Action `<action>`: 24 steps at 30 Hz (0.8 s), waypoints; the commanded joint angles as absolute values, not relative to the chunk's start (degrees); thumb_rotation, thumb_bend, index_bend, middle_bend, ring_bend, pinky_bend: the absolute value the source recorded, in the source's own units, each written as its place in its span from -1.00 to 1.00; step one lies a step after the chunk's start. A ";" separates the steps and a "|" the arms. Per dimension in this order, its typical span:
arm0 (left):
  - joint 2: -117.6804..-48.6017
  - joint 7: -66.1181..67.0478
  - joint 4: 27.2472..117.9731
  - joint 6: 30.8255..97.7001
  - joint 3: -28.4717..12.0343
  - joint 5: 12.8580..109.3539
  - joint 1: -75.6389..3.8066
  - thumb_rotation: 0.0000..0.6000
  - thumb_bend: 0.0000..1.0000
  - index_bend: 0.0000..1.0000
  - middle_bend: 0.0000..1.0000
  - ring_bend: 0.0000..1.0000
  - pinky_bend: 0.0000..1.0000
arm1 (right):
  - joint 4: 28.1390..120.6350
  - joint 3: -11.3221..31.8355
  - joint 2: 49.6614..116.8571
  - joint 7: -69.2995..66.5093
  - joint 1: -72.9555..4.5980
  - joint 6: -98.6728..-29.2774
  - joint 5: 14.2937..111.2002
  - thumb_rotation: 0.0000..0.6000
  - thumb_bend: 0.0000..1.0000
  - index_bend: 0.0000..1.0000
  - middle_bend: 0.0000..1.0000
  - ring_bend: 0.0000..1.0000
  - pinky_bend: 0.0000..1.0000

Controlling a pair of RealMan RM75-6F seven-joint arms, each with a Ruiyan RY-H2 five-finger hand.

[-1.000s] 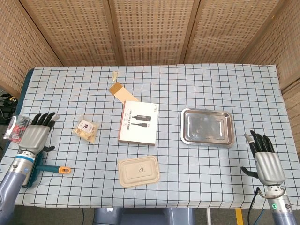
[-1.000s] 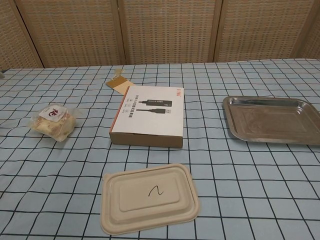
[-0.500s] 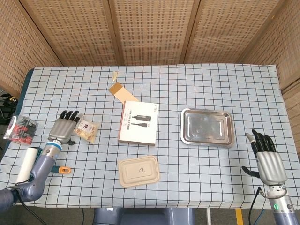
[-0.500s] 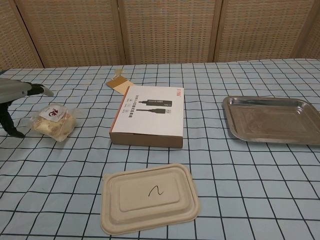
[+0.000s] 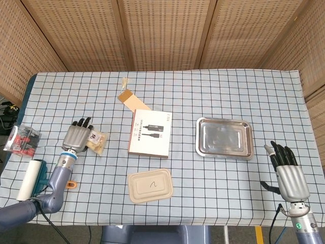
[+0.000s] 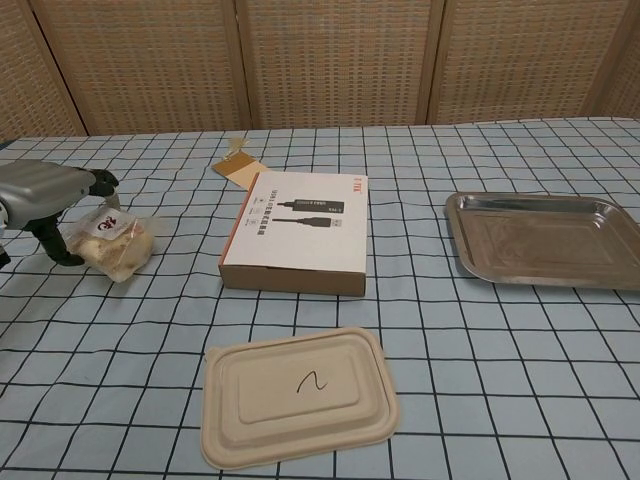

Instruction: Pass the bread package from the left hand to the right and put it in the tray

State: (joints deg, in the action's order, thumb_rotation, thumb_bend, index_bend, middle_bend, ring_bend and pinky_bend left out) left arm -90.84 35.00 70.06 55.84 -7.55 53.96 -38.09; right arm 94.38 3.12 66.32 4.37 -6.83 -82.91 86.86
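Now left hand point(image 5: 76, 137) closes on clear bread package point(image 5: 95, 141), at 9 o'clock of white cardboard box point(image 5: 150, 132). Right hand point(image 5: 289, 174) spread, empty, at 5 o'clock of rectangular steel tray point(image 5: 225, 137).

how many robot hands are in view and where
2. The left robot hand is at the clear bread package at the table's left side; the right robot hand is near the front right corner, away from the shiny metal tray.

The head view looks steeply down from above on the whole checked table point(image 5: 213, 91), wicker screens behind. The chest view sits low and close, looking level across it. Both share the white box point(image 5: 150, 133) point(image 6: 298, 232), metal tray point(image 5: 225, 138) point(image 6: 545, 240) and pulp lid point(image 5: 150, 185) point(image 6: 298, 396).
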 commanded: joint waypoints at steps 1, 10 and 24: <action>-92.46 33.12 67.92 56.47 -7.09 55.43 -37.63 1.00 -0.32 0.12 -0.42 -0.37 -0.18 | 94.44 3.05 66.28 4.27 -6.76 -83.10 87.10 1.00 -0.81 -1.00 -1.00 -1.00 -1.00; -87.92 25.28 74.92 60.73 -9.06 60.91 -36.10 1.00 -0.31 0.23 -0.31 -0.28 -0.12 | 94.37 3.15 66.18 3.65 -6.70 -83.34 87.27 1.00 -0.81 -1.00 -1.00 -1.00 -1.00; -84.51 33.10 93.75 62.16 -14.85 59.78 -42.00 1.00 -0.32 0.20 -0.35 -0.28 -0.16 | 94.21 3.95 65.17 1.17 -6.53 -83.37 85.89 1.00 -0.81 -1.00 -1.00 -1.00 -1.00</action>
State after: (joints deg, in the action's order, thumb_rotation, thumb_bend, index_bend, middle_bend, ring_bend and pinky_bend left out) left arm -83.33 29.49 91.38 62.38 -12.73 62.02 -39.18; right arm 94.24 3.83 65.25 1.34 -6.55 -83.37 86.05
